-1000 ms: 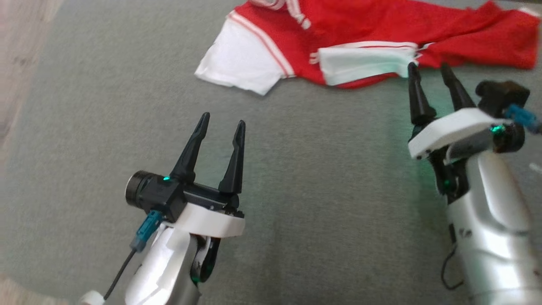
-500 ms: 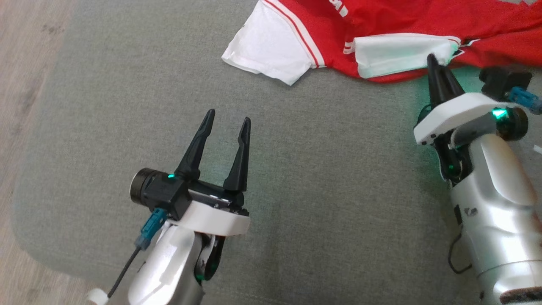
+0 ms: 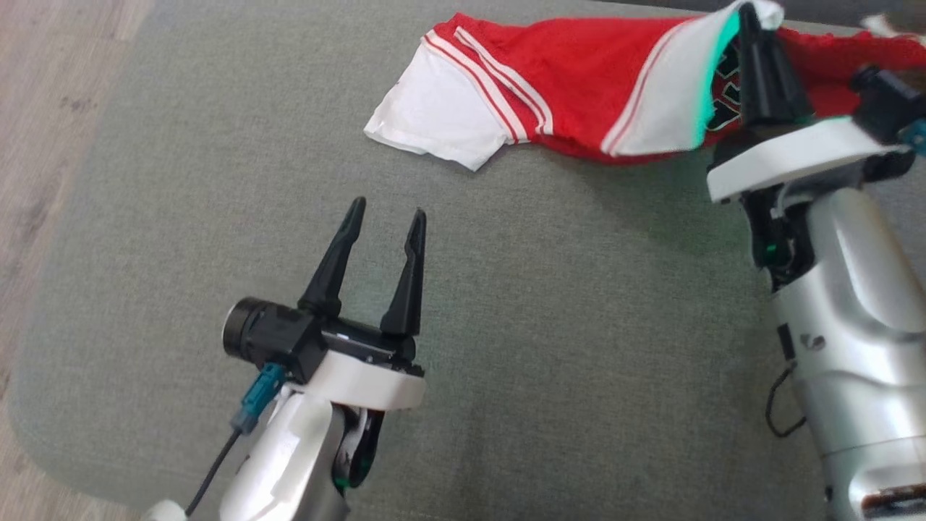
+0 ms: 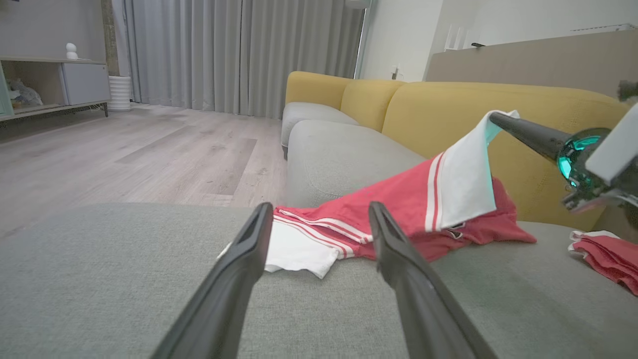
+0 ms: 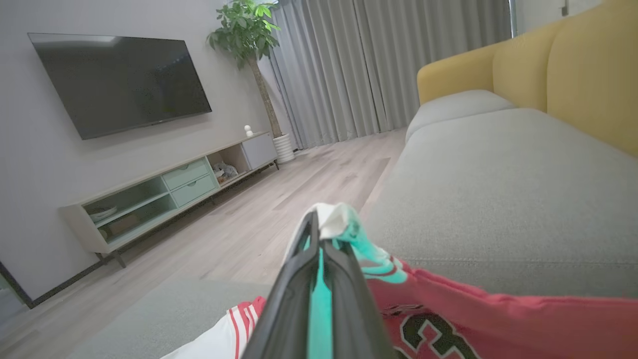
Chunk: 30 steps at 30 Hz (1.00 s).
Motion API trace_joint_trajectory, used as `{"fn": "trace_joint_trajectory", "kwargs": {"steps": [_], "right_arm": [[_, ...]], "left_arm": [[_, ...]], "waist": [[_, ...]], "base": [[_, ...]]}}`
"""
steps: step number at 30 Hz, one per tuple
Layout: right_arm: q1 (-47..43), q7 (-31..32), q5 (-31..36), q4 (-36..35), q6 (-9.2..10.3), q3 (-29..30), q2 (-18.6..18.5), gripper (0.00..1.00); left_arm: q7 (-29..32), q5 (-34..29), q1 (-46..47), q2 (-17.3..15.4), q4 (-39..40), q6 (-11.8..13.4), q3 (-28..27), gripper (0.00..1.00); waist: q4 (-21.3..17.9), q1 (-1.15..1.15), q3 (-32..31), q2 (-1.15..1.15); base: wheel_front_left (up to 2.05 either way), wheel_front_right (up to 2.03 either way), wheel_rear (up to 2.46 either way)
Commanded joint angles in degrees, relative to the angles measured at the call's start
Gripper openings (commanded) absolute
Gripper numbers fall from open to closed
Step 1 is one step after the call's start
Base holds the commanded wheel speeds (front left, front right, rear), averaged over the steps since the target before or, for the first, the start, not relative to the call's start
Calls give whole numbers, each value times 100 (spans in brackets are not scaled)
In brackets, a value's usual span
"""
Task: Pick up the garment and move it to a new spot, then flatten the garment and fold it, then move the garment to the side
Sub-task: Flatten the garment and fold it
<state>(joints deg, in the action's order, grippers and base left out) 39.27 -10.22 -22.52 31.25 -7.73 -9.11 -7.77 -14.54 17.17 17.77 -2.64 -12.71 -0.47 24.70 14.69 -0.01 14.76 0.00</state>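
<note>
The garment point(image 3: 579, 79) is a red jersey with white sleeves and striped trim, spread on the grey sofa seat at the top of the head view. My right gripper point(image 3: 752, 18) is shut on one white sleeve and holds it raised off the cushion, so the cloth hangs down from the fingertips point(image 4: 498, 119). In the right wrist view the closed fingers point(image 5: 319, 279) pinch the white fabric point(image 5: 344, 222), with the red jersey point(image 5: 498, 319) below. My left gripper point(image 3: 383, 217) stands open over bare cushion, well short of the other white sleeve point(image 3: 434, 116).
The grey seat cushion point(image 3: 542, 304) has a rounded edge at the left, with wood floor point(image 3: 43, 108) beyond. A yellow backrest point(image 4: 473, 109) rises behind the garment. Another red and white cloth point(image 4: 605, 254) lies at the right of the seat.
My right gripper has shut on the white sleeve and lifted it up off the cushion. The head camera has shifted. My left gripper stays open in place.
</note>
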Motion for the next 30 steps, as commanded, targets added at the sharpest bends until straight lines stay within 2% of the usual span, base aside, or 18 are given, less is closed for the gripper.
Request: {"fn": "trace_joint_trajectory", "kwargs": {"steps": [1, 7, 12, 13, 14, 18, 22, 26, 30], "right_arm": [[207, 62, 33, -300, 24, -58, -12, 0], [1335, 603, 397, -349, 24, 204, -307, 0], [2703, 951, 873, 527, 24, 547, -649, 0], [2912, 1037, 989, 799, 24, 563, -699, 93], [3084, 1111, 1081, 1067, 24, 569, -731, 100], [3467, 1069, 1355, 1883, 24, 444, -823, 100], [3524, 749, 1356, 2332, 24, 244, -725, 100], [3363, 271, 1163, 2464, 24, 23, -642, 100], [2935, -212, 897, 2267, 24, -202, -595, 100]], "left_arm": [[-46, -2, 10, -24, 195, 1, -179, 100], [-46, 106, 130, -24, 339, -13, 54, 100], [-46, 340, 317, -24, 446, 71, 331, 100], [-46, 384, 344, -24, 457, 94, 374, 100], [-46, 428, 366, -24, 468, 115, 411, 100], [-46, 538, 414, -24, 510, 208, 493, 100], [-46, 531, 441, -24, 512, 271, 421, 100], [-46, 433, 495, -24, 476, 258, 264, 100], [-46, 253, 513, -24, 418, 217, -22, 100]], "waist": [[20, 1, 5, 0], [427, 1, 304, 0], [895, 1, 607, 0], [962, 1, 646, 0], [1021, 1, 674, 0], [1105, 1, 725, 0], [927, 1, 725, 0], [579, 1, 628, 0], [109, 1, 453, 0]], "base": [[0, 0, 0], [0, 0, 0], [0, 0, 0], [0, 0, 0], [0, 0, 0], [0, 0, 0], [0, 0, 0], [0, 0, 0], [0, 0, 0]]}}
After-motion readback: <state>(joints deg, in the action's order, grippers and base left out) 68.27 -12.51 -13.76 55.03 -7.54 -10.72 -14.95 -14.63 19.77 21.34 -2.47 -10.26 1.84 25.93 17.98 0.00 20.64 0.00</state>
